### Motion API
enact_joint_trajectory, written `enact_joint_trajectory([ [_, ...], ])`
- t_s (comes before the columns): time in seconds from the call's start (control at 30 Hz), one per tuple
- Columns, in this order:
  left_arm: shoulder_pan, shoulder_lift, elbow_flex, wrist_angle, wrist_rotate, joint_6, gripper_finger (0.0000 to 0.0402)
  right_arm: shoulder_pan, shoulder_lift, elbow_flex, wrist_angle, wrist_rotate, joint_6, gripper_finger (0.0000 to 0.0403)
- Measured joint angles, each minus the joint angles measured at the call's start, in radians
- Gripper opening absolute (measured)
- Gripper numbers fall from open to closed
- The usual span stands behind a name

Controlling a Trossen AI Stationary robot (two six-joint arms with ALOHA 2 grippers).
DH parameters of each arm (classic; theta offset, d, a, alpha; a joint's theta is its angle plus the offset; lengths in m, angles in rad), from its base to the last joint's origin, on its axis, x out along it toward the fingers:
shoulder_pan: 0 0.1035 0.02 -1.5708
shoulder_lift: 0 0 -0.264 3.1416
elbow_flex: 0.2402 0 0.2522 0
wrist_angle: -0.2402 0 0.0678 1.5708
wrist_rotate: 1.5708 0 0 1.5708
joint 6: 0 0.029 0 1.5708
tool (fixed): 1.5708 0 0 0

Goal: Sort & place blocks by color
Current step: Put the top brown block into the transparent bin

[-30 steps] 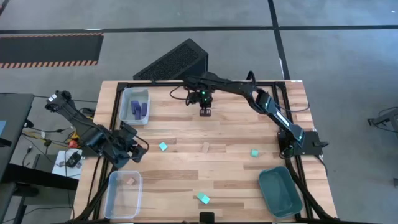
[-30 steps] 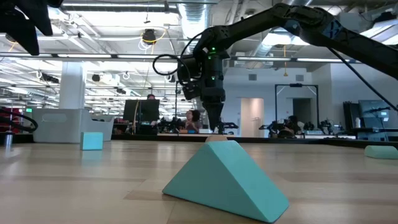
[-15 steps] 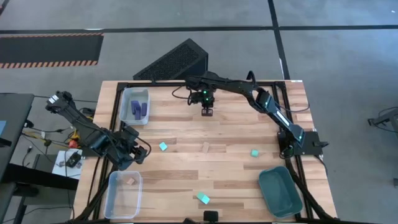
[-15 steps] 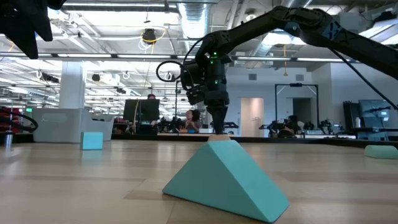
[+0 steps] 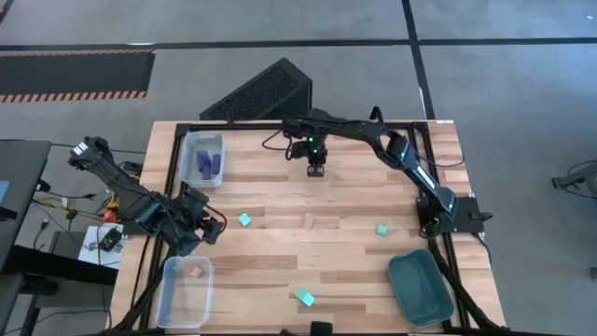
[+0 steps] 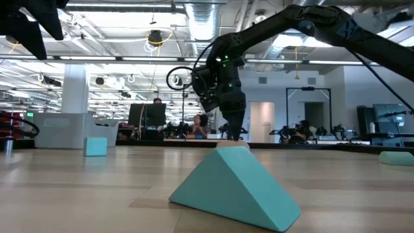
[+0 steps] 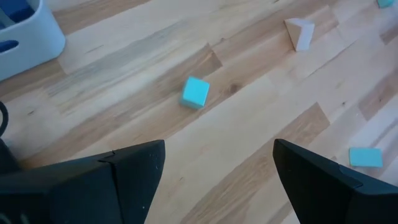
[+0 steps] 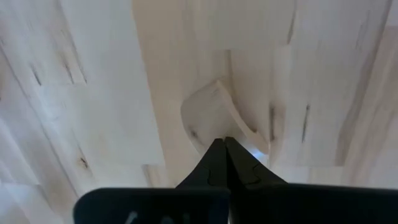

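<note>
Shifted a little toward the right edge of the tabletop (image 5: pixel 280 201) since a second ago: right gripper (image 5: pixel 318 170), fingers pressed together, holding nothing, over the far middle. Planks of pale wood, bordered by a dark frame.

Nearest the front edge: teal wedge (image 5: pixel 305 298), huge in the low view (image 6: pixel 234 188). Front left corner: clear bin (image 5: pixel 186 289) with a tan piece (image 5: pixel 197 272). Front right corner: dark teal tray (image 5: pixel 422 287). Left edge: left gripper (image 5: pixel 213 227), jaws spread wide, empty. Mid-table: teal cube (image 5: pixel 244 220), tan block (image 5: pixel 308 221), low rounded teal block (image 5: pixel 381 229). Far left corner: a pale grey bin (image 5: pixel 202 159) with blue-purple bars (image 5: pixel 207 164).

Beyond the far edge, only in the low view: open hall with ceiling pipes, monitor, doorways. Only in the right wrist view: closed fingertips (image 8: pixel 225 163) just above a pale curved wooden piece (image 8: pixel 214 118).
</note>
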Motion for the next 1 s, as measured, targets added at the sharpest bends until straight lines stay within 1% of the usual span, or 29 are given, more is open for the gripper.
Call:
enact_joint_trajectory([
  [0.1,0.0,0.0,0.0,0.0,-0.002,0.006,0.0286,0.023,-0.007,-0.001,-0.016,-0.001,0.039,0.0],
  [0.17,0.0,0.0,0.0,0.0,0.0,0.004,0.0286,0.044,-0.012,-0.002,-0.045,-0.019,0.061,0.0],
  [0.33,0.0,0.0,0.0,-0.001,0.007,0.002,0.0286,0.098,-0.051,-0.002,-0.083,-0.022,0.068,0.0003],
  [0.5,0.0,0.0,0.0,-0.003,0.007,0.053,0.0286,0.108,-0.12,-0.001,-0.055,-0.018,0.008,0.0029],
  [0.67,0.0,0.0,0.0,-0.007,0.007,0.101,0.0286,0.055,-0.19,-0.058,0.045,-0.021,-0.085,0.0069],
  [0.73,0.0,0.0,0.0,-0.007,0.007,0.104,0.0286,0.028,-0.204,-0.099,0.052,-0.039,-0.126,0.0089],
  [0.8,0.0,-0.001,0.0,-0.007,0.007,0.104,0.0286,0.003,-0.212,-0.164,0.055,-0.11,-0.176,0.0115],
  [0.83,0.0,-0.001,0.0,-0.006,0.007,0.104,0.0286,-0.005,-0.221,-0.205,0.055,-0.125,-0.191,0.0129],
  [0.87,0.0,-0.001,0.0,-0.004,0.007,0.1,0.0286,-0.007,-0.236,-0.253,0.055,-0.124,-0.193,0.0144],
  [0.93,0.0,-0.001,0.0,0.001,0.007,0.079,0.0286,0.004,-0.28,-0.363,0.058,-0.065,-0.174,0.0167],
  [1.0,0.0,-0.001,0.0,0.002,0.007,0.05,0.0286,0.032,-0.35,-0.495,0.077,-0.037,-0.17,0.0177],
])
